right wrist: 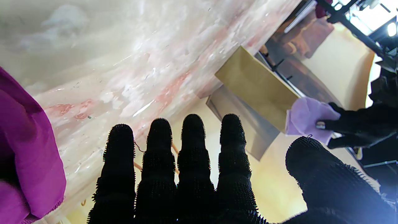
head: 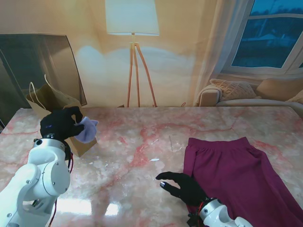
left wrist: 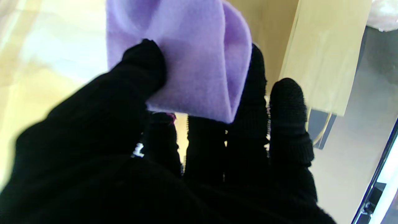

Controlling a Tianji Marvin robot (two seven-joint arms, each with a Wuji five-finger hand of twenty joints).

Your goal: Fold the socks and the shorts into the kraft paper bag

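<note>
Socks (head: 86, 130), folded into one lilac bundle, sit pinched between the thumb and fingers of the left hand (head: 60, 124) at the left of the stand's frame, held right at the kraft paper bag (head: 52, 101) standing open at the table's far left corner. In the left wrist view the thumb (left wrist: 136, 71) presses the lilac cloth (left wrist: 186, 59) against the other fingers, the bag's tan wall (left wrist: 323, 53) just beyond. Toward lower centre, the right hand (head: 185, 186) hangs open above the marble table (head: 137, 146), holding nothing, four fingers (right wrist: 192, 143) pressed side by side and the thumb apart. At lower right, the maroon shorts (head: 241, 175) lie spread out, their left edge just beside that hand.
</note>
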